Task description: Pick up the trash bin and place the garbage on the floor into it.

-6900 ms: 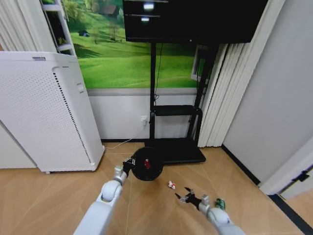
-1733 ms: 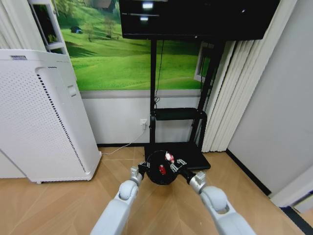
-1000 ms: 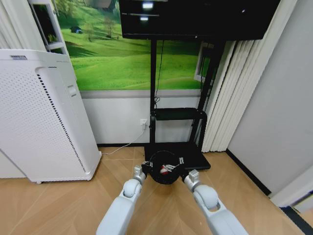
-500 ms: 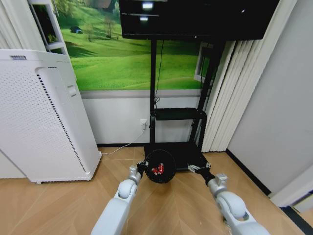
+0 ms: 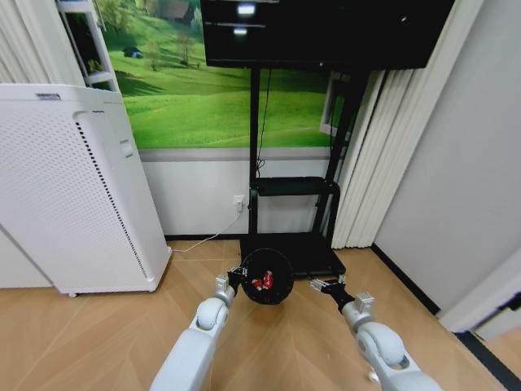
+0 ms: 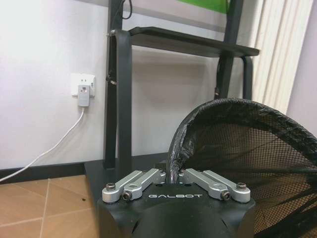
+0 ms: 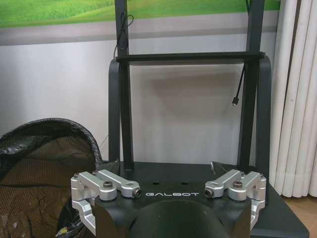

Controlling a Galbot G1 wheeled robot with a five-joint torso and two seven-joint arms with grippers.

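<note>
Pinching the trash bin (image 5: pixel 266 277) rim, left gripper (image 5: pixel 237 278) tips its mouth toward the camera (right gripper (image 5: pixel 320 285) spread, empty)

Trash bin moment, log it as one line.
left gripper: shut on bin rim | right gripper: open, beside bin | litter inside

A home-like living room: herringbone wood floor (image 5: pixel 98 334), TV on a black stand (image 5: pixel 289 244), meadow mural (image 5: pixel 212 98), white curtains (image 5: pixel 383 155).

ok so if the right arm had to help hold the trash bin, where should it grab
Probably the rim of the trash bin on the side opposite the left tool, which is clamped on the rim's near-left edge. The thin rim suits a pinch, whereas the round mesh wall looks too wide. The open right tool is beside it.
</note>
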